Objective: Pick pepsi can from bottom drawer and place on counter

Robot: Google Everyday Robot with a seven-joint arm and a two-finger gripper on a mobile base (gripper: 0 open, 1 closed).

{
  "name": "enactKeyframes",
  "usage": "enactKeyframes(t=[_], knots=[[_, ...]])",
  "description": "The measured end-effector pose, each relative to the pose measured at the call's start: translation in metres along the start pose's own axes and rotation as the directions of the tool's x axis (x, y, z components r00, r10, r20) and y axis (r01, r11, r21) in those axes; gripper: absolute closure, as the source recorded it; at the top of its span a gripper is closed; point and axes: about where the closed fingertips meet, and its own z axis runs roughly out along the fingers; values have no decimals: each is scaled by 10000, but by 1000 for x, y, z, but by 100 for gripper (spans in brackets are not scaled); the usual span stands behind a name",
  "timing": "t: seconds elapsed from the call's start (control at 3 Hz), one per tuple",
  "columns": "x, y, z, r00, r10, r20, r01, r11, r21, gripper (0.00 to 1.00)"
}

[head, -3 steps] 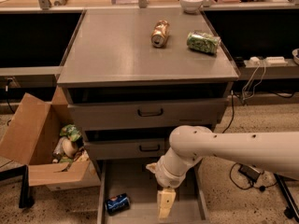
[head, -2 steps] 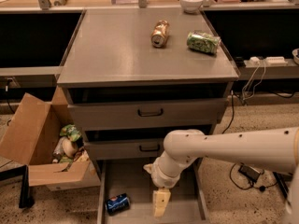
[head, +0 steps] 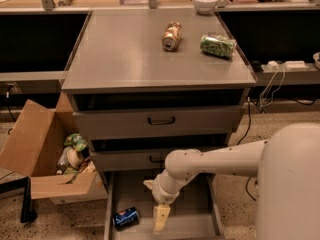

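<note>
The pepsi can (head: pixel 125 218) lies on its side on the floor of the open bottom drawer (head: pixel 190 219), near its front left corner. My gripper (head: pixel 160 219) hangs down inside the drawer, a short way to the right of the can and not touching it. The white arm reaches in from the lower right. The grey counter (head: pixel 125 54) tops the drawer cabinet.
A gold-bronze can (head: pixel 171 35) lies near the counter's middle and a green patterned can (head: pixel 218 45) on its right. A white bowl (head: pixel 205 2) sits on the grey counter's back right corner. An open cardboard box (head: pixel 42 156) with items stands left of the cabinet.
My arm and gripper have moved left inside the drawer, closer to the pepsi can. The can has not moved.
</note>
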Motion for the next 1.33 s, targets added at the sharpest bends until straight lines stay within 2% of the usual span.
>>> enactKeyframes(t=[0.67, 1.0, 1.33], knots=[[0, -32, 70, 9910, -390, 1283, 383, 9992, 82, 0], [0, -32, 70, 9910, -390, 1283, 383, 9992, 82, 0], [3, -38, 87, 9897, -467, 1352, 449, 9989, 164, 0]])
